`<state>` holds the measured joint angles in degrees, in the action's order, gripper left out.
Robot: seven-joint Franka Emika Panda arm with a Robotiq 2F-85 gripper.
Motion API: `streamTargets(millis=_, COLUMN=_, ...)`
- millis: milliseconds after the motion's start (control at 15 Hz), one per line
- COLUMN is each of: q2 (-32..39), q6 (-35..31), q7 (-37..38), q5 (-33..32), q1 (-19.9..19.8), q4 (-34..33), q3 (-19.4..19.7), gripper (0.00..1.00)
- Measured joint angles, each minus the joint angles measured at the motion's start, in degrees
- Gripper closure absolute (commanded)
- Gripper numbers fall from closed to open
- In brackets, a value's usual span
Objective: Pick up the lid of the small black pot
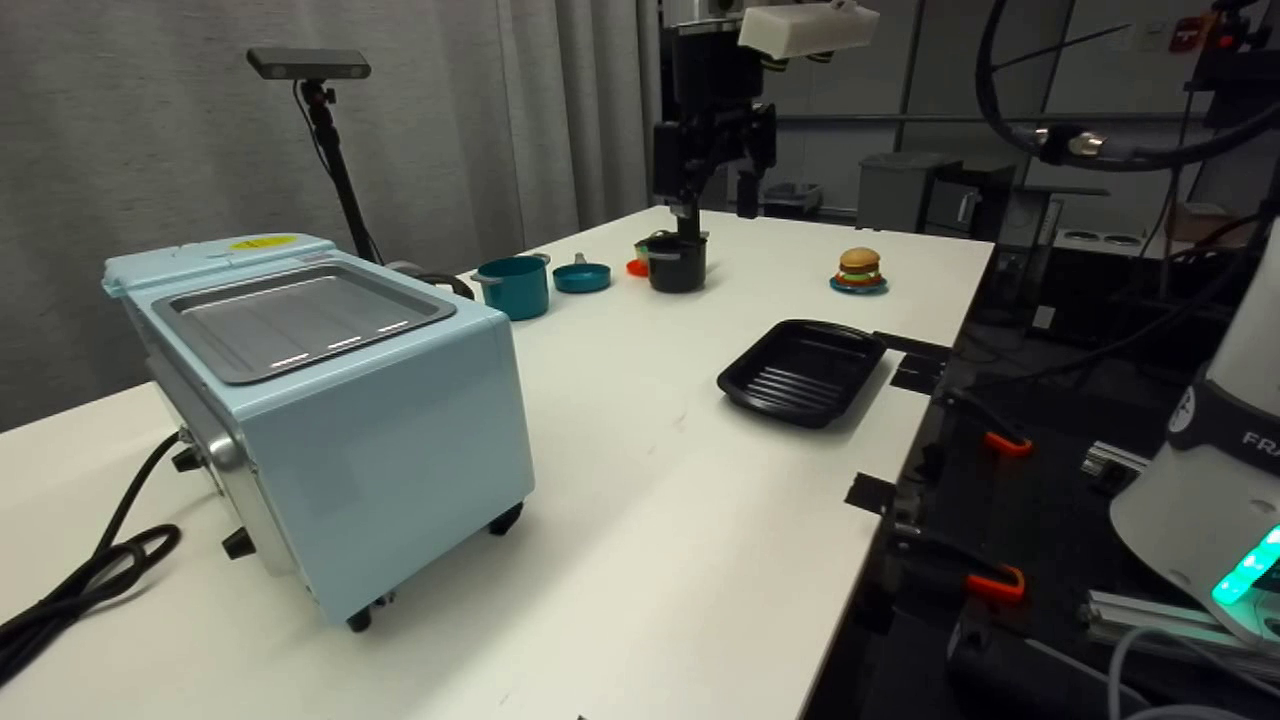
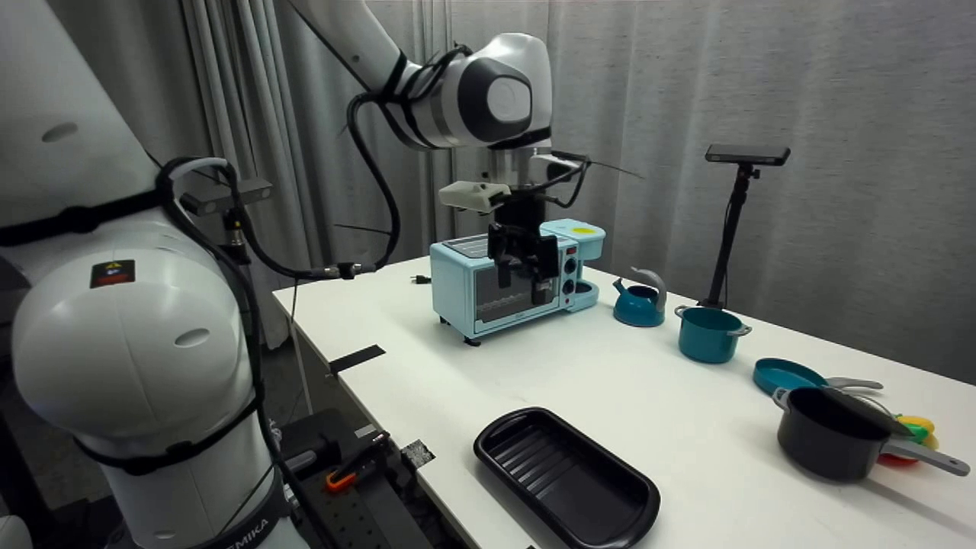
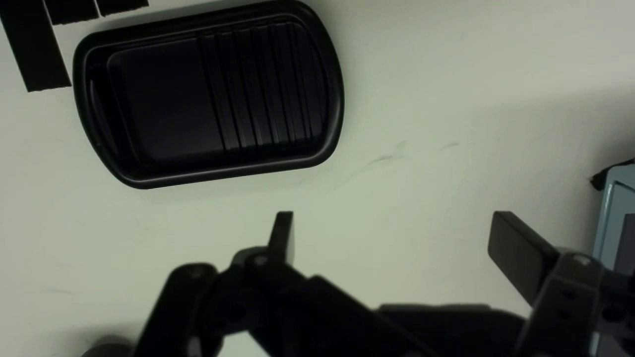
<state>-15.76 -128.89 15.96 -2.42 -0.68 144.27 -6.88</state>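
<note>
Approach step, looks like; lid not picked up. Jaws are wide apart, nothing between them, hanging well above the desk (image 2: 427, 381), roughly between black ridged tray (image 3: 163, 109) and toaster oven (image 1: 320, 420). Small black pot (image 2: 820, 446) sits on the desk well apart from them, near teal pan (image 2: 785, 375) and toy food (image 2: 920, 429). Dark disc (image 2: 868, 408) at the pot's far rim is probably the lid, seems tilted; can't tell if it rests on the rim or leans behind. In an exterior view the jaws line up over the pot (image 1: 677, 268), but likely just line of sight. Next move calls for a long sideways traverse to the pot, staying high, centering over the lid, then lowering clear of the long grey handle (image 2: 924, 455) and closing. No knob I can make out, so grip spot unclear.
</note>
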Motion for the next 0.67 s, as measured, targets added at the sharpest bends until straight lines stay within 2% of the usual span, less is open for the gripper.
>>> streamTargets(millis=400, q2=12.5, q6=0.5, q7=-4.5, q5=0.0, q1=-1.6, q4=-12.1, q3=5.8, gripper=0.00)
streamTargets(millis=667, q2=20.0, q6=3.2, q7=-8.0, q5=0.0, q1=-2.5, q4=-21.7, q3=9.1, gripper=0.00)
